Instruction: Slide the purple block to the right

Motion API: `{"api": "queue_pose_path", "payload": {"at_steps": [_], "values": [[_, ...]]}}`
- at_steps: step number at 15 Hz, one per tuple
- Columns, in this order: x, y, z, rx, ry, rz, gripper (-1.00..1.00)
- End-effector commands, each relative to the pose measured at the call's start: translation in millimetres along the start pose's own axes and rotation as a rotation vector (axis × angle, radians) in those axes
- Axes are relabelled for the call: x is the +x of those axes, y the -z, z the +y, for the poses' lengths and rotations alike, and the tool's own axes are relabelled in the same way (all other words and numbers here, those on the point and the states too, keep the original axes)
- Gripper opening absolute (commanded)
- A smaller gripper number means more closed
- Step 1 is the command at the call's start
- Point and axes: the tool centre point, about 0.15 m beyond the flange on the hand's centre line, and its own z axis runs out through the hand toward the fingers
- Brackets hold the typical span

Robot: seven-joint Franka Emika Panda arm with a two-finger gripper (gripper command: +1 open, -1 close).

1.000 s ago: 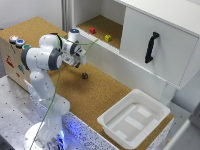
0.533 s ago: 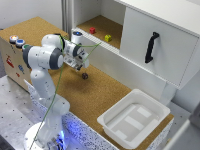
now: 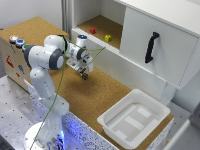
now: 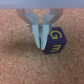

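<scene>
The white plastic tray (image 3: pixel 134 119) near the cork tabletop (image 3: pixel 95 95) edge has nothing in it. The open white cabinet shelf (image 3: pixel 100 31) holds a small red block (image 3: pixel 92 30) and a small yellow block (image 3: pixel 107 38), slightly apart. Down on the cork, the hand (image 4: pixel 39 40) has its fingers pressed almost together, just beside the dark purple cube with yellow letters (image 4: pixel 52 42), not pinching it.

Surface (image 3: pixel 107 92): brown cork-like top.
On it: white tray (image 3: pixel 134 118) near the exterior view's right; purple block (image 4: pixel 53 41).
Shelf (image 3: pixel 112 30): red block (image 3: pixel 92 30), yellow block (image 3: pixel 107 37).
</scene>
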Motion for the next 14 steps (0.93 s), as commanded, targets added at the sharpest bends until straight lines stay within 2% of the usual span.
{"api": "queue_pose_path", "payload": {"at_steps": [1,7,14], "values": [[11.4,-3.8,25.3,-0.008,0.011,0.007,-1.0],[26.4,-10.6,57.7,-0.019,-0.02,0.032,-1.0],[31.3,-9.0,113.9,-0.067,-0.079,0.037,-1.0]]}}
